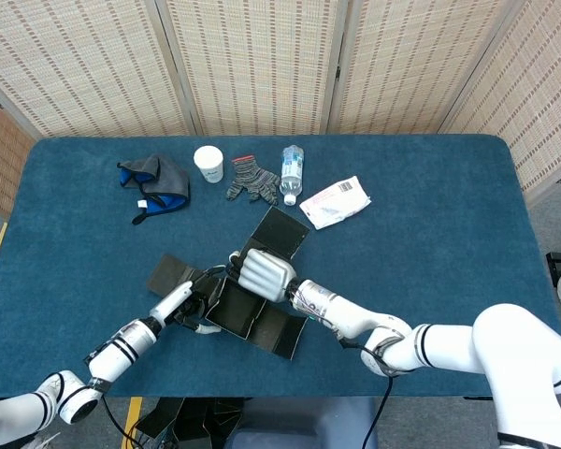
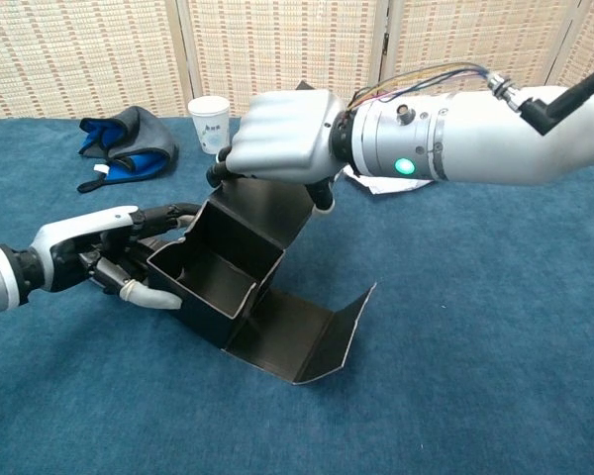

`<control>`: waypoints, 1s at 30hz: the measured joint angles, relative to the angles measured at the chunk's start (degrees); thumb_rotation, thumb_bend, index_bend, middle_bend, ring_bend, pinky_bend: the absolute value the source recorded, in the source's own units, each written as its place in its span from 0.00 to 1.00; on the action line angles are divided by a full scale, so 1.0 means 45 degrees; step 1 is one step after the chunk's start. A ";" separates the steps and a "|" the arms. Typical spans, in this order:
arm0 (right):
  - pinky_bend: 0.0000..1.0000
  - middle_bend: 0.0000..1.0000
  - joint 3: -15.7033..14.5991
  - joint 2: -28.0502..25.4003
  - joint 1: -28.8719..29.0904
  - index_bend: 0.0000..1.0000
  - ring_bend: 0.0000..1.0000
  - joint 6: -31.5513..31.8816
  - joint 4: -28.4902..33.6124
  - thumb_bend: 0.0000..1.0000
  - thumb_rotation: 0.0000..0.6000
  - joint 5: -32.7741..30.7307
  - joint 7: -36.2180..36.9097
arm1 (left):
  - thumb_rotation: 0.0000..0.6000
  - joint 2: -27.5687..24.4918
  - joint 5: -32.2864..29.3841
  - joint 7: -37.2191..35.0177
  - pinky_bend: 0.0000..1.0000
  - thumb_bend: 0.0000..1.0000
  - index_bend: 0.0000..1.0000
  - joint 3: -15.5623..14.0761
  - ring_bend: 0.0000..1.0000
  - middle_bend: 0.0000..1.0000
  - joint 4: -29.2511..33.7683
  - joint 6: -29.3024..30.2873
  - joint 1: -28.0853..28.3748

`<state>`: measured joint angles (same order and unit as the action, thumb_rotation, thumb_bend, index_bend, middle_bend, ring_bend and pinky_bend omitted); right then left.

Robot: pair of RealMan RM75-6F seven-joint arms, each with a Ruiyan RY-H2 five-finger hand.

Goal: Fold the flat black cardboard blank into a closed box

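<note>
Right hand (image 2: pixel 277 139) grips the rear panel of the half-formed black cardboard box (image 2: pixel 218 272), fingers curled over its edge. Left hand (image 2: pixel 104 259), fingers spread, touches the box's left wall.

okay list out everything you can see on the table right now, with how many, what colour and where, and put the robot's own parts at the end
cardboard box: one, black, half folded, front middle of the table, a flap lying open toward the front
paper cup: one, white, back of the table, left of centre
cloth bundle: one, grey and blue, back left
gloves: striped knit, count unclear, beside the cup
water bottle: one, clear, lying right of the gloves
packet: one, white with print, right of the bottle
table: one, dark blue cloth top
folding screen: woven beige panels behind the table
left hand: one, white and black, against the box's left wall
right hand: one, silver, on the upright back panel of the box
</note>
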<state>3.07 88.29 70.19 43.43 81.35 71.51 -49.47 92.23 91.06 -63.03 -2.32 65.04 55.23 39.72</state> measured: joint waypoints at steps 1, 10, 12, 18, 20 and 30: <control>1.00 0.29 -0.0005 0.0039 0.0013 0.28 0.83 0.0006 -0.0086 0.11 1.00 0.0117 -0.0001 | 1.00 0.0013 0.0017 -0.0134 0.89 0.10 0.00 -0.0017 0.61 0.00 -0.0026 0.0002 0.0013; 1.00 0.29 0.0130 0.0286 0.0019 0.28 0.83 0.0032 -0.0493 0.12 1.00 0.0395 0.0100 | 1.00 0.0094 0.0148 -0.1221 0.89 0.10 0.03 -0.0177 0.62 0.00 -0.0293 0.0063 0.0091; 1.00 0.29 0.0213 0.0322 0.0007 0.28 0.83 0.0035 -0.0531 0.11 1.00 0.0324 0.0152 | 1.00 0.0163 0.0148 -0.1287 0.89 0.10 0.05 -0.0197 0.63 0.00 -0.0416 0.0079 0.0091; 1.00 0.29 0.0343 0.0401 -0.0003 0.28 0.83 -0.0012 -0.0706 0.11 1.00 0.0212 0.0192 | 1.00 0.0347 0.0076 -0.1581 0.89 0.10 0.12 -0.0209 0.63 0.01 -0.0674 0.0055 0.0101; 1.00 0.29 0.0357 0.0444 -0.0024 0.28 0.83 0.0001 -0.0771 0.11 1.00 0.0191 0.0176 | 1.00 0.0401 0.0073 -0.1662 0.89 0.10 0.14 -0.0225 0.63 0.03 -0.0757 0.0054 0.0106; 1.00 0.28 0.0410 0.0557 -0.0261 0.28 0.82 0.0080 -0.0746 0.12 1.00 -0.0119 0.0310 | 1.00 0.0507 0.0086 -0.2128 0.89 0.09 0.25 -0.0278 0.64 0.19 -0.0916 0.0145 0.0091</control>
<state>4.91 90.80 69.01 43.79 77.99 70.98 -48.08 94.51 91.44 -72.61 -3.57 60.92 55.88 40.13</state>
